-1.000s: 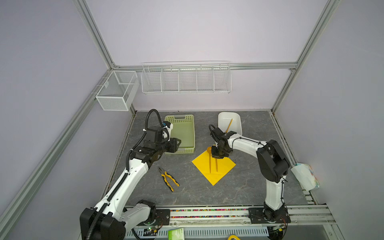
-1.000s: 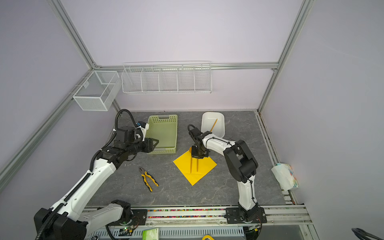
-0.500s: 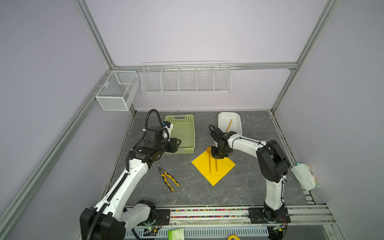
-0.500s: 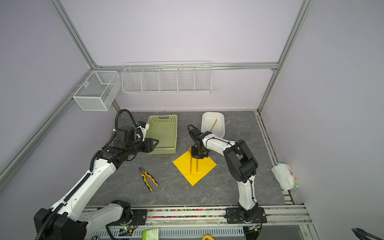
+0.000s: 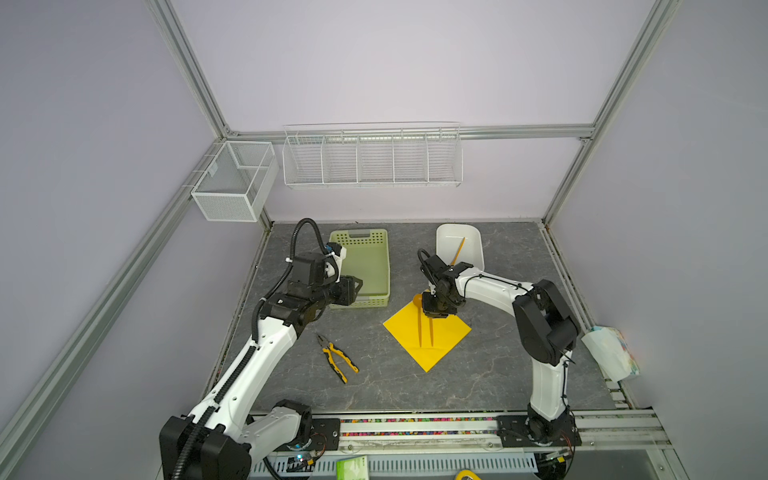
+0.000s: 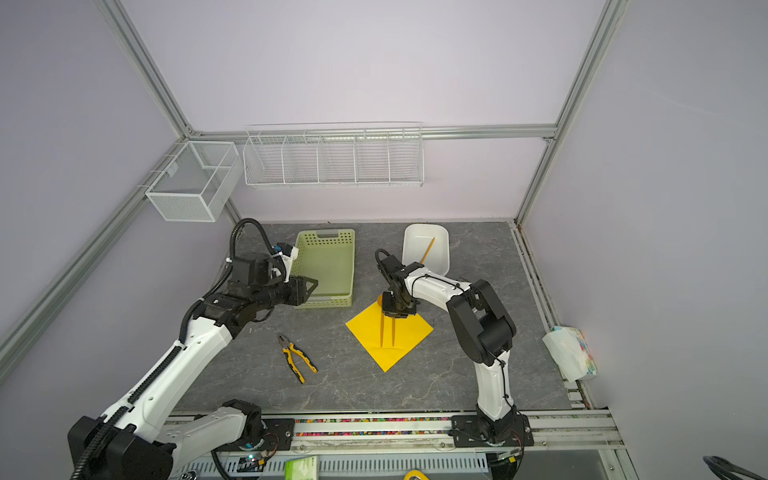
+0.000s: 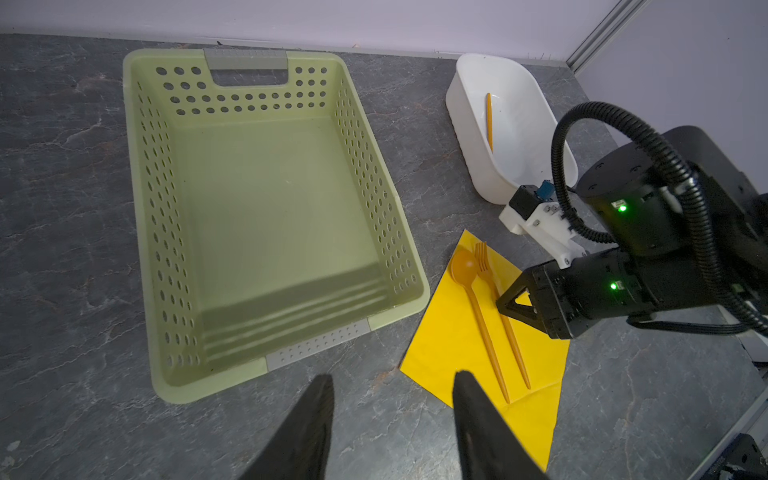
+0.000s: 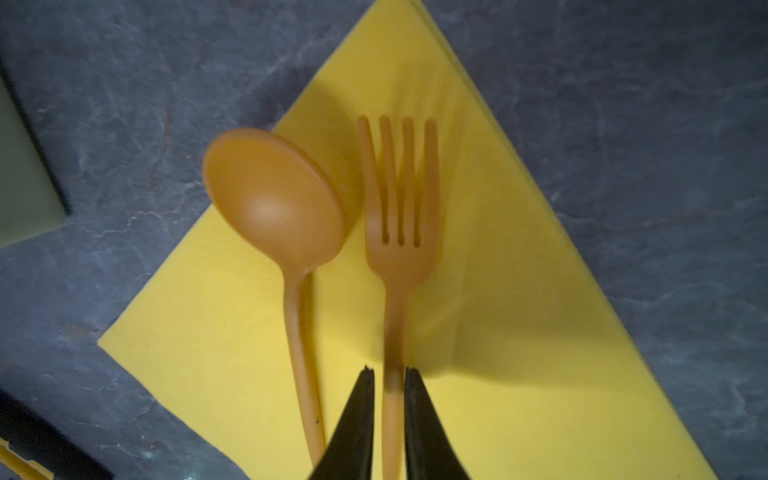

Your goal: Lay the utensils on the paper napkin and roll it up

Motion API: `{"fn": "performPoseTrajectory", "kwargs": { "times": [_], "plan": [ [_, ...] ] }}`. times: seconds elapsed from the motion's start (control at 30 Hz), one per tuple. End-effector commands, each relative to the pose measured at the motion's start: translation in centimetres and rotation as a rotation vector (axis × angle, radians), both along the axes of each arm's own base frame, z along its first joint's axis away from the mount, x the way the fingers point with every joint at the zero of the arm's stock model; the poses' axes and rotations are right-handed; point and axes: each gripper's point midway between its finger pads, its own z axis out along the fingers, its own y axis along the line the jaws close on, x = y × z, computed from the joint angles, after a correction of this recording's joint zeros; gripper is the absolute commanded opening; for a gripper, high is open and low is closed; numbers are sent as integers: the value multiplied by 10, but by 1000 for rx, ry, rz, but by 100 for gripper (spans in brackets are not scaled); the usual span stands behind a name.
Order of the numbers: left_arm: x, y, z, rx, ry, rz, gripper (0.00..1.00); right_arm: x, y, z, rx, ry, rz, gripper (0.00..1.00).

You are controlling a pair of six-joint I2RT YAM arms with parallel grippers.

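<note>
Right jaws point down, barely parted astride fork point(image 8: 399, 249) on napkin point(image 8: 519, 332); left arm point(image 5: 266, 336) hovers by basket point(image 7: 270, 208), left jaws agape.

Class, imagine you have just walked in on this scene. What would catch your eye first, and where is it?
The bright yellow napkin grabs you first, a diamond in the middle of the grey table, with an orange spoon and fork lying side by side on it. Next, the right claw, its tips straddling the fork's handle, and the pale green basket behind the napkin to the left.
</note>
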Motion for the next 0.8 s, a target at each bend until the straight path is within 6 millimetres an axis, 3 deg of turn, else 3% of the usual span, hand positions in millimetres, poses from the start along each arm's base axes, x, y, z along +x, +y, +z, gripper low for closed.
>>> {"fn": "performPoseTrajectory", "kwargs": {
  "times": [0.0,0.77],
  "plan": [
    [-3,2,1,-8,-3,4,48,0,0,-3,2,14,0,18],
    [-4,3,1,-5,-4,6,48,-4,2,-8,-11,25,17,17]
  ]
}}
